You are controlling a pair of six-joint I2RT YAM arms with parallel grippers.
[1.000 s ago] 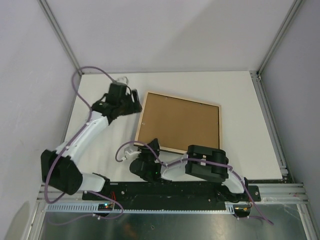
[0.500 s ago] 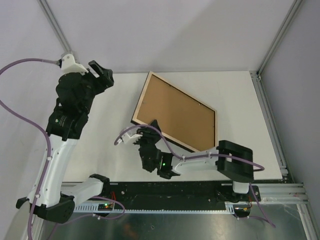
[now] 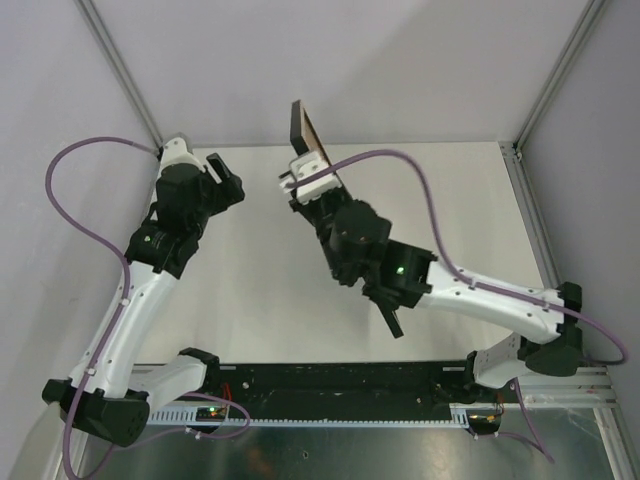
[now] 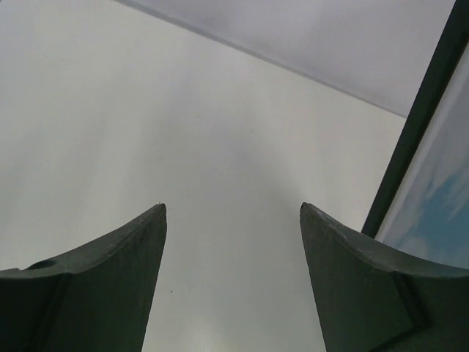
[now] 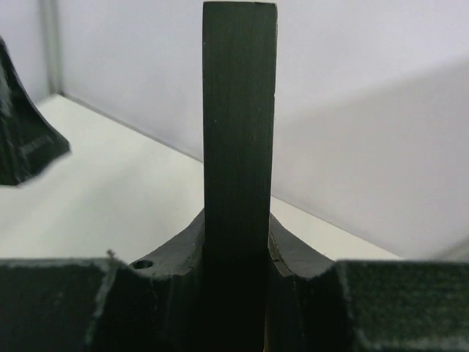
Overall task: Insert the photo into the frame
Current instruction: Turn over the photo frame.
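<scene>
A second ago the frame [image 3: 303,128] lay flat, back up, at table centre. It now stands on edge at upper centre of the top view. The right gripper [image 5: 238,227] is clamped on its rim, with the jaws narrowly parted by the rim's thickness. The right arm reaches diagonally from lower right.

The left gripper [image 4: 233,213] has withdrawn to the upper left, with its jaws wide and empty.

At the right edge of the left wrist view, the photo [image 4: 440,220] shows behind the glazing. It is probably seated already.
</scene>
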